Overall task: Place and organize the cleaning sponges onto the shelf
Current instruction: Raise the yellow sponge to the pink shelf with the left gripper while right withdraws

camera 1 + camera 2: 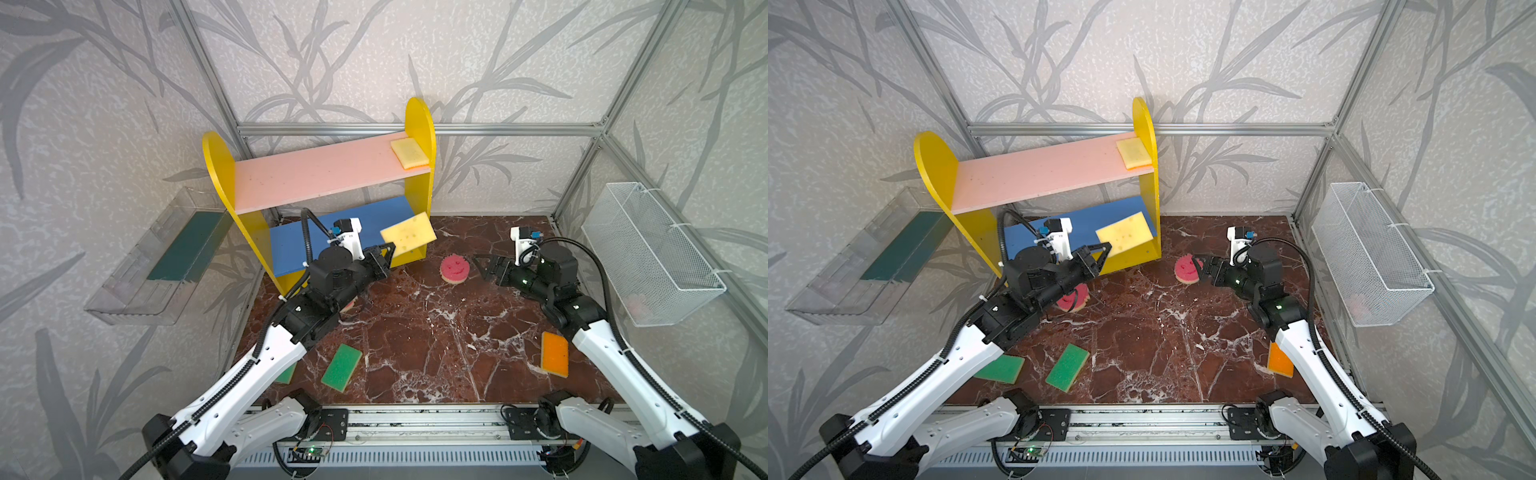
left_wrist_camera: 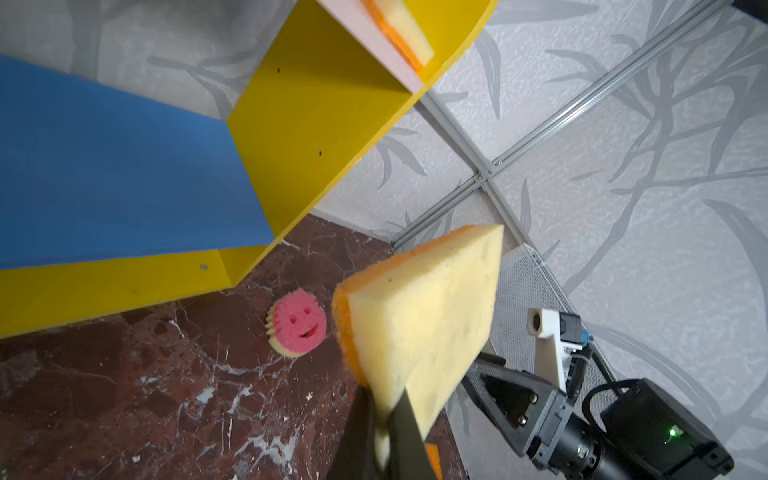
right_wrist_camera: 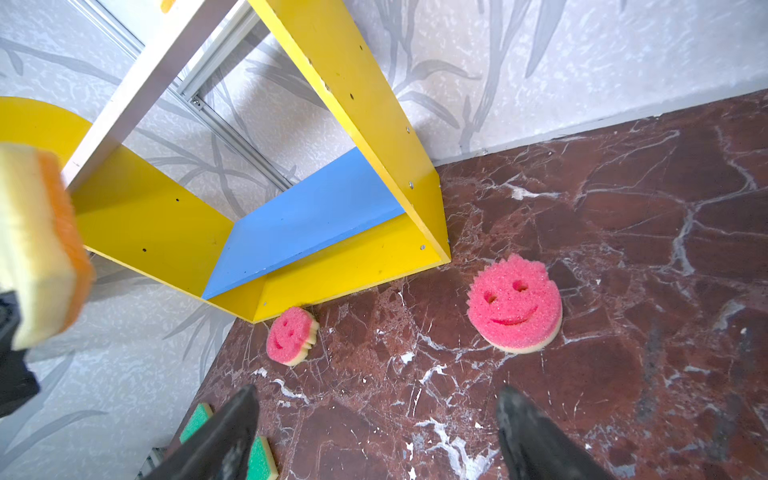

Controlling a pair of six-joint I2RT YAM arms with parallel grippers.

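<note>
The marbled worktop [image 1: 415,332] is spread beneath both pairs of jaws. The shelf [image 1: 420,124] is stood just beyond the left jaws, with its pink upper board [image 1: 316,174] above them and its blue middle board [image 1: 291,245] close ahead. A wire basket [image 1: 652,253] is hung well outside the right jaws, and a clear tray [image 1: 158,257] well outside the left jaws.

The left jaws are clamped on one end of the held sponge [image 1: 408,236], a yellow rectangle with an orange face, kept tilted in the air before the blue board's right end. A shelved sponge [image 1: 409,153] of the same kind is laid on the pink board, above and beyond these jaws.

An orange-faced sponge [image 1: 555,354] is laid well behind the right jaws. A green-faced sponge [image 1: 341,367] and a second green-faced sponge [image 1: 1000,368] are laid well behind the left jaws.

The right jaws are spread apart with nothing between them. A smiley sponge [image 1: 455,269], round and pink, is laid just ahead of them, untouched. A second smiley sponge [image 1: 1073,301] is seen below the left jaws, partly hidden.
</note>
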